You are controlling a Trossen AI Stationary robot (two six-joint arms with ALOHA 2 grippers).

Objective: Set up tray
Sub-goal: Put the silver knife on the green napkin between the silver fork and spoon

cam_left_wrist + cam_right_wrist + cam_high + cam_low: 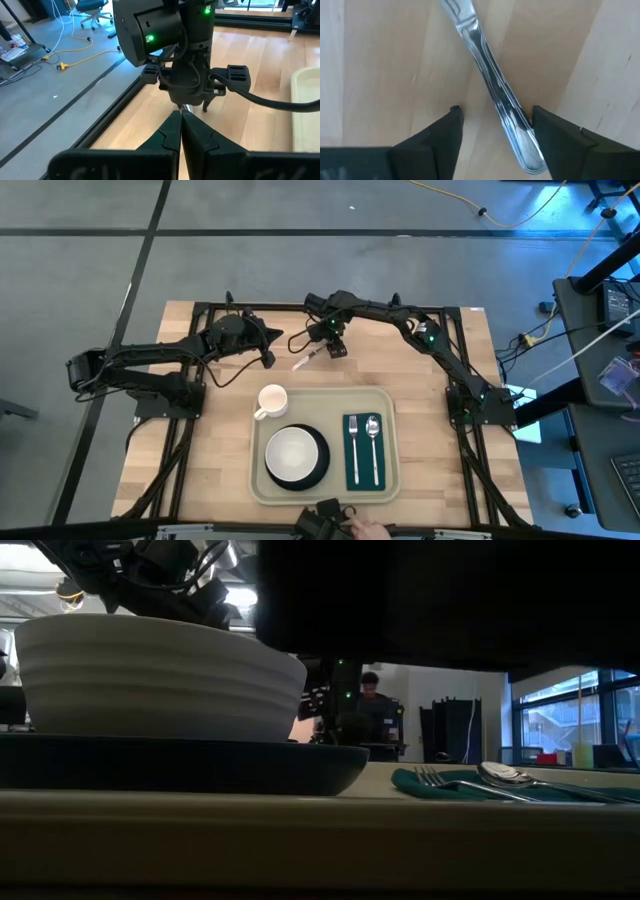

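A silver knife (pixel 308 360) lies flat on the bare wood beyond the tray's far rim. My right gripper (pixel 335 348) hangs over it, open, pointing down. In the right wrist view its fingers (pixel 451 117) stand on either side of the knife's handle (pixel 490 75). My left gripper (pixel 270 350) is shut, just left of the knife, its tips (pixel 181 117) aimed at the right gripper (pixel 192 102). The pale beige tray (pixel 392 480) holds a dark plate (pixel 318 465) with a white bowl (pixel 292 452), a white mug (pixel 272 400), and a green napkin (pixel 364 470) carrying a fork (pixel 353 442) and spoon (pixel 373 442). My right gripper straddles the knife's handle (pixel 512 107) from above, fingers across it. One finger (pixel 540 120) stands right beside the handle, and I cannot tell whether it touches. The knife lies flat on the table.
Black frame rails (pixel 300 308) run along the table's far edge behind both grippers. A person's hand (pixel 372 530) shows at the near edge beside the low camera. In the low view a person (pixel 375 690) sits in the room behind. Bare wood lies left and right of the tray.
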